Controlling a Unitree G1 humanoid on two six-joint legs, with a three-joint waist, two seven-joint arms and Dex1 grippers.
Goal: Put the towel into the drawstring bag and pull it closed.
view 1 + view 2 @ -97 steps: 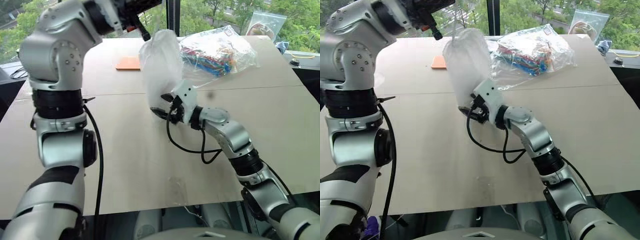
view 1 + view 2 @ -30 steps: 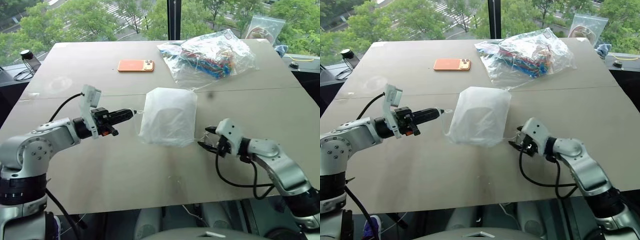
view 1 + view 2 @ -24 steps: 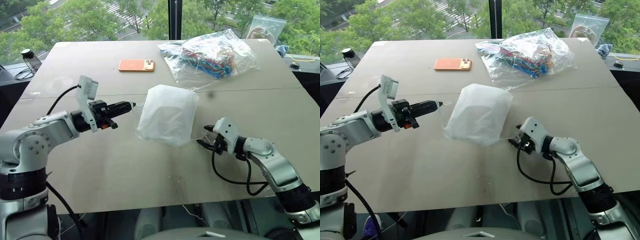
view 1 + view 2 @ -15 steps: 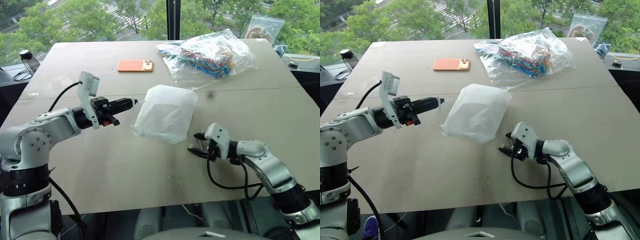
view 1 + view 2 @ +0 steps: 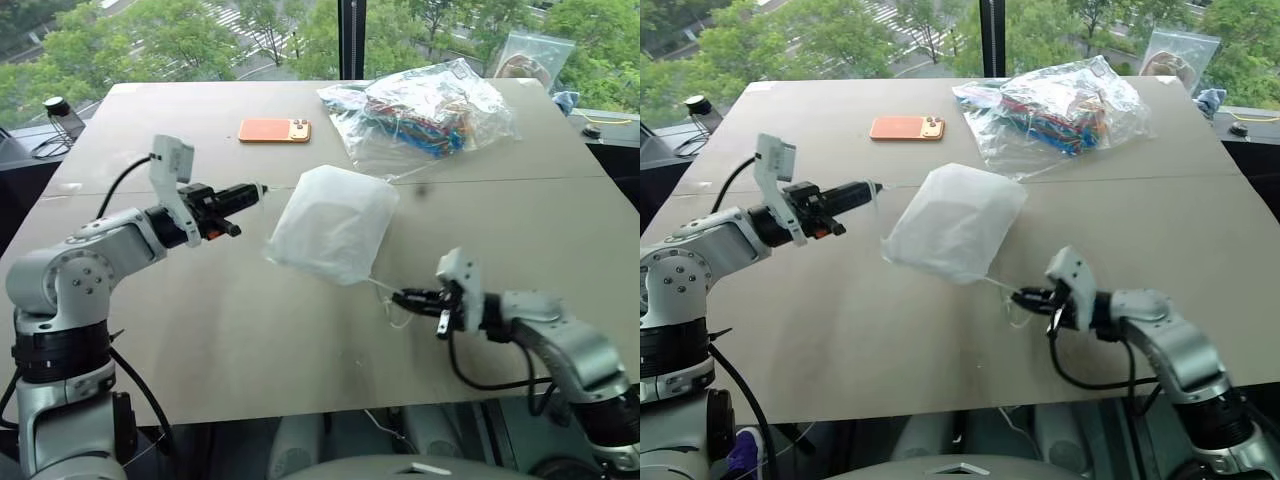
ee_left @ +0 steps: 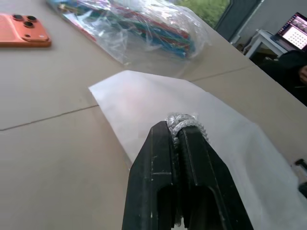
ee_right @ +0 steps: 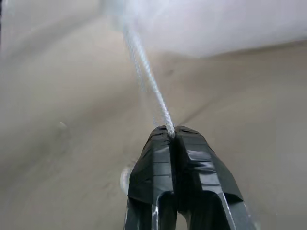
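From my head view, the drawstring bag [image 5: 333, 225] hangs between my two claws above the surface [image 5: 250, 320], its bulk tilted. My left claw [image 5: 258, 189], at nine o'clock of the bag, is pinched shut on one white cord [image 6: 184, 120]; my right claw [image 5: 400, 297], at five o'clock of the bag, is pinched shut on the other cord [image 5: 378, 288], which runs from the bag's lower corner. At eleven o'clock of the bag lies an orange phone [image 5: 274, 130], and at one o'clock a clear plastic bag [image 5: 425, 105] of colourful items, both well apart from my claws. I cannot tell the towel through the fabric.

My left wrist view adds what the head misses: the twisted cord squeezed between my black fingers [image 6: 158, 158], the bag's smooth white cloth spread just beyond them, and a laptop screen [image 6: 298, 36] far off past the surface's edge.

My right wrist view shows the thin cord [image 7: 146, 76] rising taut from my closed fingers [image 7: 151, 167] to the bag's white underside [image 7: 230, 24], with bare surface beneath
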